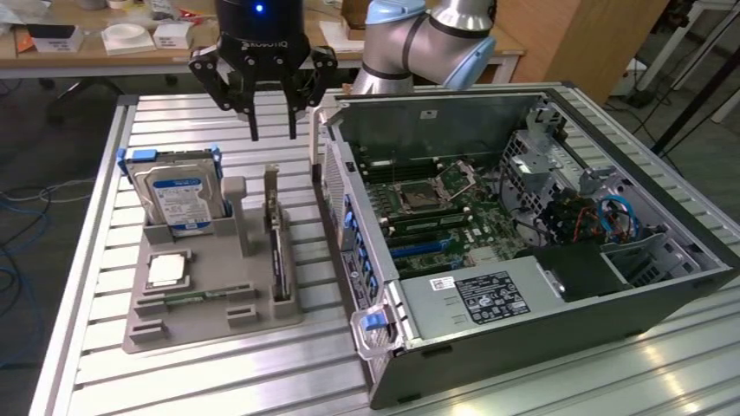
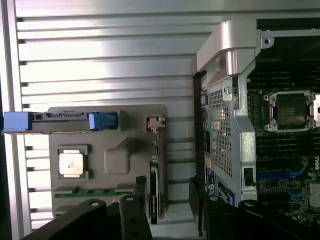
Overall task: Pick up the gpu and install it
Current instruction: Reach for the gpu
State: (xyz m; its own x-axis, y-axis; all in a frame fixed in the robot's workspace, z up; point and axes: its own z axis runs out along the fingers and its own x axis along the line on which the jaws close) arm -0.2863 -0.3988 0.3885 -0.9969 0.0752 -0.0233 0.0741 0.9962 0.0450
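Gpu [image 1: 275, 238] stands on its thin edge in the grey holder [image 1: 208, 325], on the side next to the open pc case [image 1: 578, 334]. Its long side runs along the holder, front to back. Pincer [image 1: 273, 130] hangs high over the card's far end, spread wide, holding nothing. In the wrist view the card sits between the two fingers [image 2: 132, 220], closer to one. Counter [image 1: 173, 121] is ribbed metal. Room's tight: grey post [image 1: 237, 217] & hard drive [image 1: 176, 195] on one side, case wall on the other.

Exterior view angles down from afar, wrist view straight down; both share tray [image 1: 208, 328] and case [image 1: 677, 295].
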